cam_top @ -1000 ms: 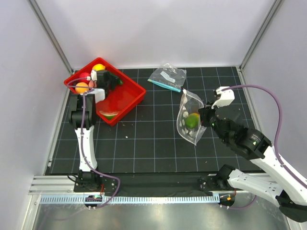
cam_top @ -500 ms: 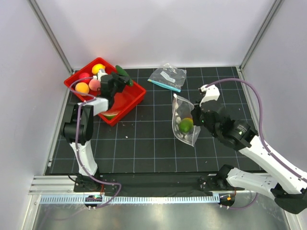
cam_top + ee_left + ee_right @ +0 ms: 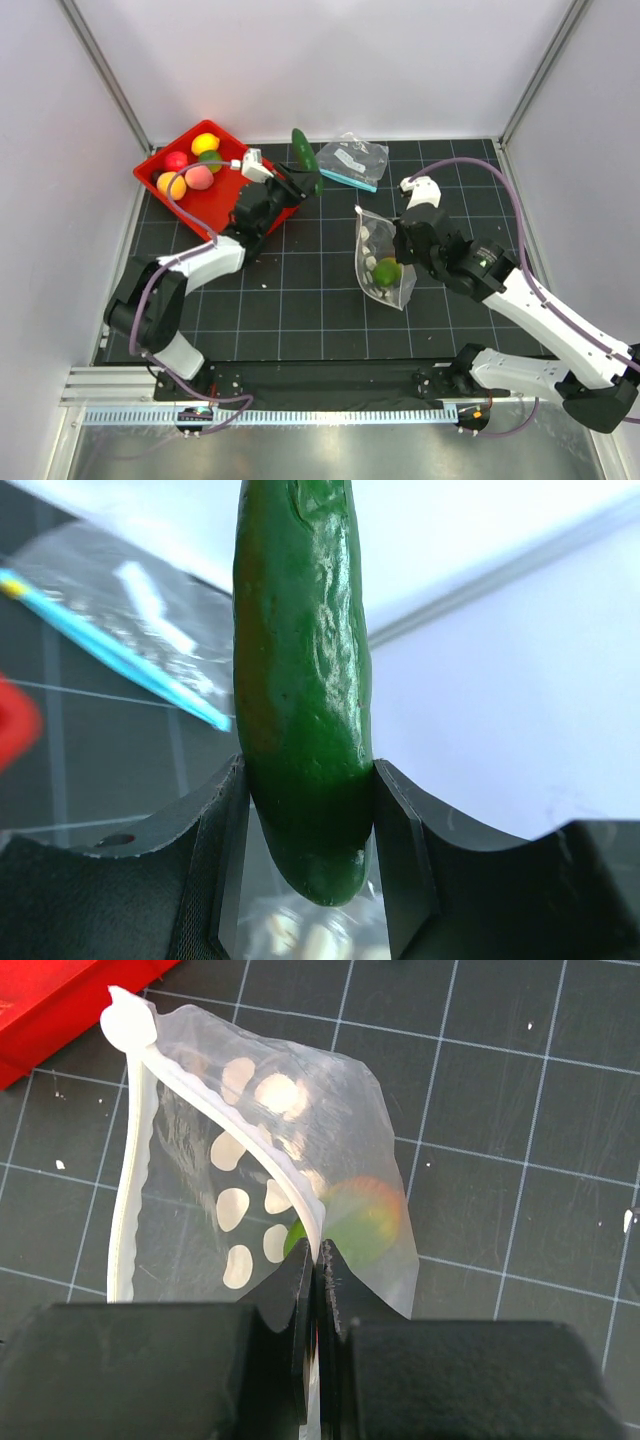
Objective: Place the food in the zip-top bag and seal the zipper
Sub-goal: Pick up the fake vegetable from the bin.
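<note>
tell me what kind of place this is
Likely a robot test cell: plain white walls box in a black gridded mat, two arms are bolted at its near edge, and the fruit in the red bin looks toy.

glossy dark green food piece [image 3: 303,700]; clear zip-top bag [image 3: 345,1140] with white dots; red tray [image 3: 215,200]; black mat [image 3: 300,290], white grid

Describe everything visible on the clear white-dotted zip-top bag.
The clear crinkly plastic zip-top bag, printed with white round dots, is held mouth-open by the right gripper, shut on one lip of its pale zipper strip; the other lip bows away. A round green-and-orange toy fruit lies inside. In the top view it stands right of centre over the black gridded mat.
</note>
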Tool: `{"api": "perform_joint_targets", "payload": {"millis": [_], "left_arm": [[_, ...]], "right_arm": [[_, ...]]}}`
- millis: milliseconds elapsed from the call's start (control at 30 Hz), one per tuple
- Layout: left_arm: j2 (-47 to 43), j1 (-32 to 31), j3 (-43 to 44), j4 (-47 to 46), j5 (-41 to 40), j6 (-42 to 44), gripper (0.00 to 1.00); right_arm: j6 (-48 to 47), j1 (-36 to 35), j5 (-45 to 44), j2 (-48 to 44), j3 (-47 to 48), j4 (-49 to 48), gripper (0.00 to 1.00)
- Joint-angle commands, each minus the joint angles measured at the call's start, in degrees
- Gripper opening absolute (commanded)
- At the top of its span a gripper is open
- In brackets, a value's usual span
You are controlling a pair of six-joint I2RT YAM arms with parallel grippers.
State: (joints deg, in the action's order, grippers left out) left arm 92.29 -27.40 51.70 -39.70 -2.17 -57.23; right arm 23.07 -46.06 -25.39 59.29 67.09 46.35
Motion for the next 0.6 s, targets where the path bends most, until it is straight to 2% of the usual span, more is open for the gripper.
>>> {"api": "perform_joint_targets", "payload": {"millis": [0, 200, 333, 367, 567], "left_arm": [[-4.3, -4.8, -1.5, -5.9, -5.5, 6.2, 0.14], [-10.9, -14.8, -5.0, -9.8, -13.8, 17.6, 0.15], [-14.3, -20.9, -7.4, -14.9, -15.2, 26.7, 0.18], [-15.4, -23.4, -8.4, -15.7, -15.7, 28.1, 0.18], [-18.3, -29.0, -10.7, -19.8, -16.8, 32.8, 0.19]], "right_arm": [[1.2, 0.1, -2.3, 0.6, 2.7, 0.3, 0.01], [1.1, 0.2, -5.1, 1.9, 3.5, 1.3, 0.01], [1.0, 0.4, -3.5, 2.2, 3.4, -0.2, 0.01], [1.0, 0.7, -2.7, 2.5, 3.6, -0.5, 0.01], [1.4, 1.7, 0.1, 3.5, 5.2, -1.1, 0.01]]}}
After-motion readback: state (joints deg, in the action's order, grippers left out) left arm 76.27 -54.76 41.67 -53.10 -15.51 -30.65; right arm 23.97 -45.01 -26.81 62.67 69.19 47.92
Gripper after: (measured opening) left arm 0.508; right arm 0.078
